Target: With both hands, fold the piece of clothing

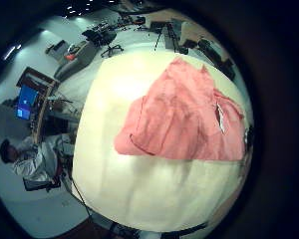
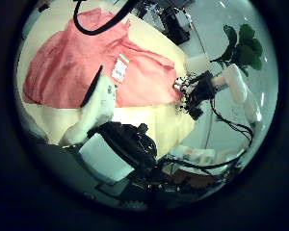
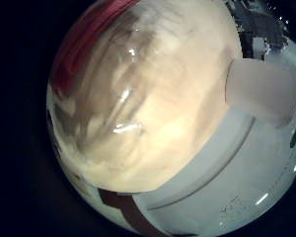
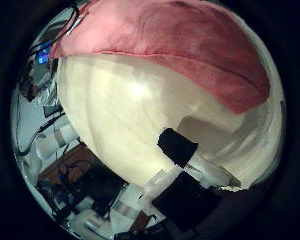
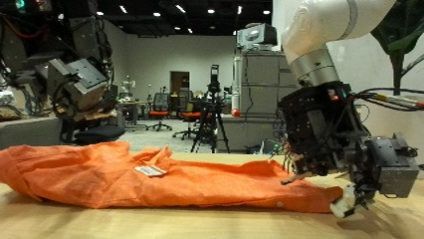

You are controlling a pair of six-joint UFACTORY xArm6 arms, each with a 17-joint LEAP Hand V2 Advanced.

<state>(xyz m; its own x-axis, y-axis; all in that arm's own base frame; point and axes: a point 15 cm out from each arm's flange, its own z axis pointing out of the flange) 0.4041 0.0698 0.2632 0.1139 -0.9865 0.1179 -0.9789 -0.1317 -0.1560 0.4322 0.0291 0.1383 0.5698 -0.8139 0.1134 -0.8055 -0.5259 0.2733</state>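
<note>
An orange garment (image 5: 159, 177) lies spread in a loose, wrinkled heap on the light wooden table (image 5: 80, 221), with a white tag (image 5: 150, 171) on top. My left hand (image 5: 77, 85) hangs open high above one end of it and holds nothing. My right hand (image 5: 331, 139) is low at the other end, open, with its fingertips (image 5: 351, 199) on the table just past the garment's edge. The garment also shows in the left little finger side palm view (image 1: 184, 110), the left thumb side palm view (image 2: 77, 58) and the right thumb side palm view (image 4: 180, 40).
The right little finger side palm view shows the tabletop (image 3: 158, 118) very close. The left thumb side palm view shows the other hand (image 2: 207, 87) at the garment's edge and a green plant (image 2: 241, 43) beyond. Office chairs and desks stand behind the table.
</note>
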